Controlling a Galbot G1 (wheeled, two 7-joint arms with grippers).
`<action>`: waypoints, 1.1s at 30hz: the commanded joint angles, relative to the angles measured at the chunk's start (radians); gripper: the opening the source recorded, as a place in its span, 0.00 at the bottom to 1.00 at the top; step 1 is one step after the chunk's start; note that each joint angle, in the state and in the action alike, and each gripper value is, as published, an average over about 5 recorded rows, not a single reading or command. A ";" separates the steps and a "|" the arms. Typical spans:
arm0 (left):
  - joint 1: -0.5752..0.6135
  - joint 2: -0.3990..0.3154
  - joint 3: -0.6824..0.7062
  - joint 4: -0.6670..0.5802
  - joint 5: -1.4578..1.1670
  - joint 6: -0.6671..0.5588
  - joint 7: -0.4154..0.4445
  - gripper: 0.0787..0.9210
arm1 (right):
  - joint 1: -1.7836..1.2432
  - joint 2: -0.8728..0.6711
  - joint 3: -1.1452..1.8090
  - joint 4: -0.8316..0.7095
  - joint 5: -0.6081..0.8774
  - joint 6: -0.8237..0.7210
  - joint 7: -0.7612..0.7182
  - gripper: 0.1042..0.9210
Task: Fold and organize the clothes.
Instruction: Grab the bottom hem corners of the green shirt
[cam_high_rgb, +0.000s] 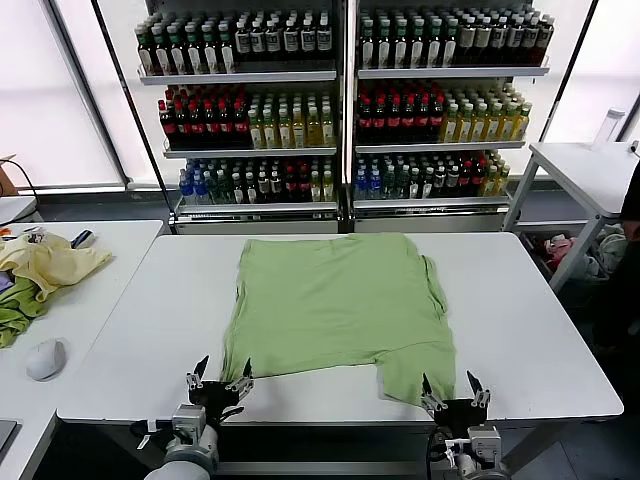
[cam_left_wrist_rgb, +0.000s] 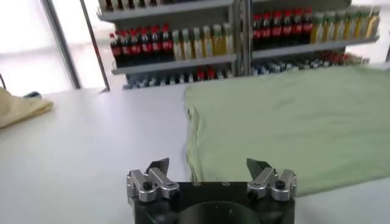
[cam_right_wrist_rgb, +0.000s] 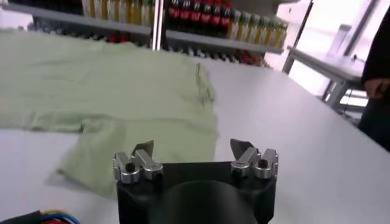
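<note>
- The light green polo shirt (cam_high_rgb: 335, 305) lies spread flat on the middle of the white table (cam_high_rgb: 530, 330), reaching from near the far edge almost to the near edge.
- Its front is down or hidden: no logo shows, only plain green knit.
- A sleeve (cam_high_rgb: 418, 375) sticks out toward the near edge at the shirt's right corner, and the right-hand side shows a small bunched fold (cam_high_rgb: 432, 275).
- The left gripper (cam_high_rgb: 219, 380) hovers at the near edge of the table, just beside the shirt's near left corner; its jaws are spread wide and hold nothing.
- In the left wrist view the same gripper (cam_left_wrist_rgb: 209, 165) points across the table with the shirt's edge (cam_left_wrist_rgb: 292, 122) just ahead of its fingers, apart from them.
- The right gripper (cam_high_rgb: 455, 391) hangs at the near edge by the shirt's near right corner, jaws likewise spread and empty.
- In the right wrist view that gripper (cam_right_wrist_rgb: 194, 148) faces the protruding sleeve (cam_right_wrist_rgb: 137, 149), not touching it.
- On a second table to the left lie a pale yellow garment (cam_high_rgb: 55, 262) over a darker green cloth (cam_high_rgb: 18, 312), with a white mouse (cam_high_rgb: 45, 358) nearer.
- Behind the table stand shelves of bottled drinks (cam_high_rgb: 340, 100).
</note>
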 joint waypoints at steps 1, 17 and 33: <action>-0.045 0.023 0.020 0.080 -0.070 0.070 -0.027 0.85 | -0.003 0.009 -0.023 -0.037 0.015 -0.030 0.006 0.86; -0.004 0.056 -0.005 0.019 -0.243 0.041 0.017 0.33 | -0.001 0.003 -0.019 -0.025 0.135 -0.018 -0.006 0.41; 0.000 0.162 -0.069 -0.117 -0.389 -0.090 0.068 0.02 | 0.034 -0.064 0.040 0.076 0.135 0.121 -0.068 0.05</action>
